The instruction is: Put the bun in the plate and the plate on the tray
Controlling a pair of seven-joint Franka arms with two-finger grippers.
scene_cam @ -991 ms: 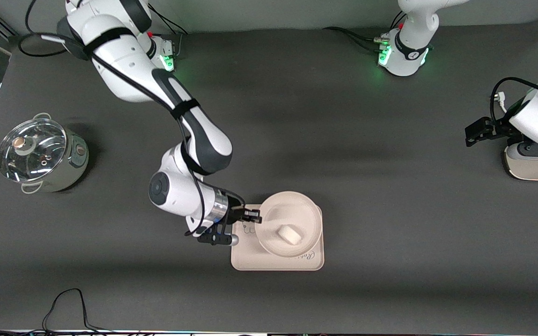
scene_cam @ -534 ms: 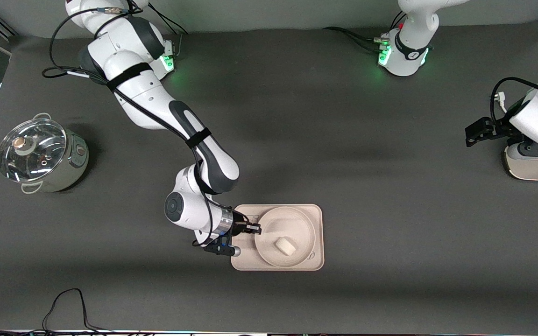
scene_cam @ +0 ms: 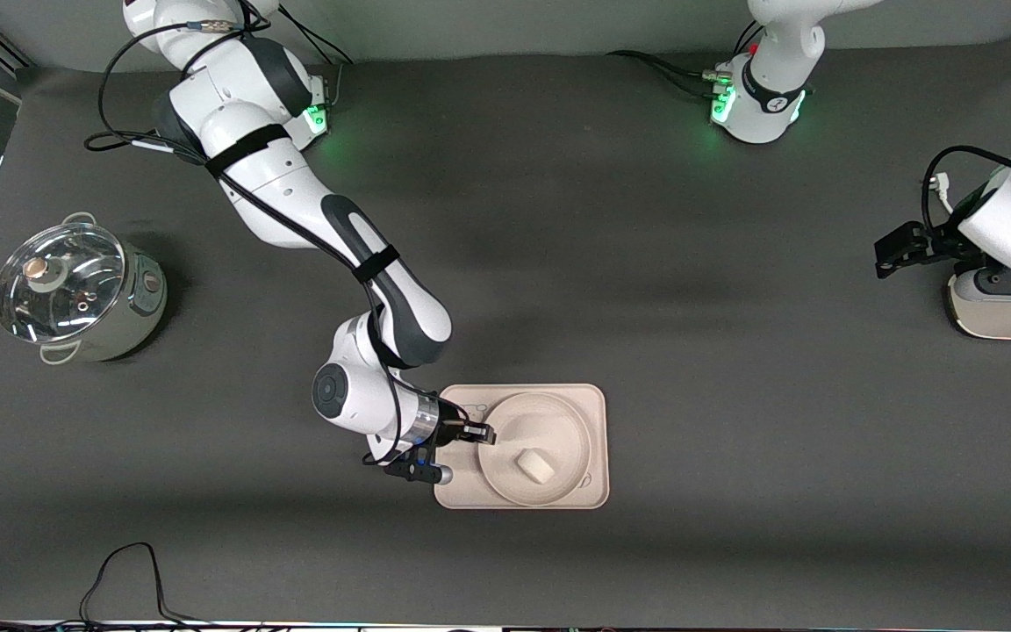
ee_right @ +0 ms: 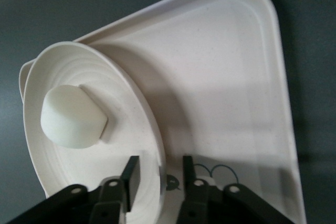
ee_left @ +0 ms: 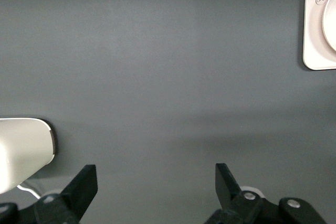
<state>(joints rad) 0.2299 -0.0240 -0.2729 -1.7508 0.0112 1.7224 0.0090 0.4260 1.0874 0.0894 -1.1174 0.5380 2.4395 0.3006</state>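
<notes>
Front view: the dark table (scene_cam: 646, 263) carries the tray (scene_cam: 462, 487), a cream-pink rectangle whose long axis runs along the table from one arm's end toward the other, lying nearer to the front camera than the arms' bases. The pot (scene_cam: 75, 294) with its glass lid stands well apart at the right arm's end of the table. On the tray rests the plate (scene_cam: 505, 421), round and flat, filling the part of the tray toward the left arm's end, so the bare strip with the bear drawing lies toward the right arm's end. The bun (scene_cam: 535, 465) lies in the plate, a little off its middle and nearer to the front camera, its long axis set diagonally.

The right gripper (scene_cam: 481, 434) is at the plate's rim; in the right wrist view its fingers (ee_right: 130, 177) stand on either side of the rim with small gaps, loosened rather than pinching. The left gripper (ee_left: 157, 182) waits spread wide over bare table at the left arm's end.
</notes>
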